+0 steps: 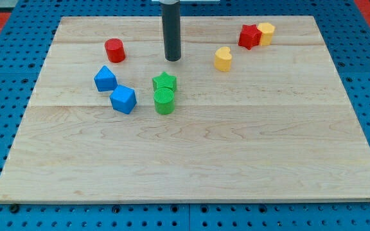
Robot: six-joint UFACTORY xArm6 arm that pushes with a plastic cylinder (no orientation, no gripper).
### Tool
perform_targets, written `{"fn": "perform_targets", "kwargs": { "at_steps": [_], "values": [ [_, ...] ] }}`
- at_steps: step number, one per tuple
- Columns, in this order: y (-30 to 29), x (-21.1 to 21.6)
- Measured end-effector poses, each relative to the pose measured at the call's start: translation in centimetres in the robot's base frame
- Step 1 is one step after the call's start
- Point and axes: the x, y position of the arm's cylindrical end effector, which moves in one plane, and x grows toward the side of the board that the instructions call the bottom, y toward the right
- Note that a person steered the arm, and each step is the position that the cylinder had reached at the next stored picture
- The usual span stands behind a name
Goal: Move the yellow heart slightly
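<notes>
The yellow heart (223, 58) lies on the wooden board (236, 147) toward the view's top, right of centre. My tip (172, 59) is at the end of the dark rod, about level with the heart and well to its left, apart from it. The tip stands just beyond the green star (164, 81) without touching it.
A green cylinder (164, 101) sits against the green star's lower side. Two blue blocks (105, 79) (123, 99) lie at the left. A red cylinder (114, 49) is at the upper left. A red star (248, 36) and a yellow block (266, 33) touch at the upper right.
</notes>
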Motion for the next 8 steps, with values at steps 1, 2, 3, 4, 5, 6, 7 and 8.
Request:
{"fn": "perform_targets", "kwargs": {
  "at_steps": [1,2,3,4,5,6,7,8],
  "values": [
    [-0.2,2.5],
    [0.1,4.7],
    [2.3,4.7],
    [5.2,3.2],
    [7.4,1.8],
    [8.2,1.4],
    [7.6,0.1],
    [7.3,-6.3]
  ]
}}
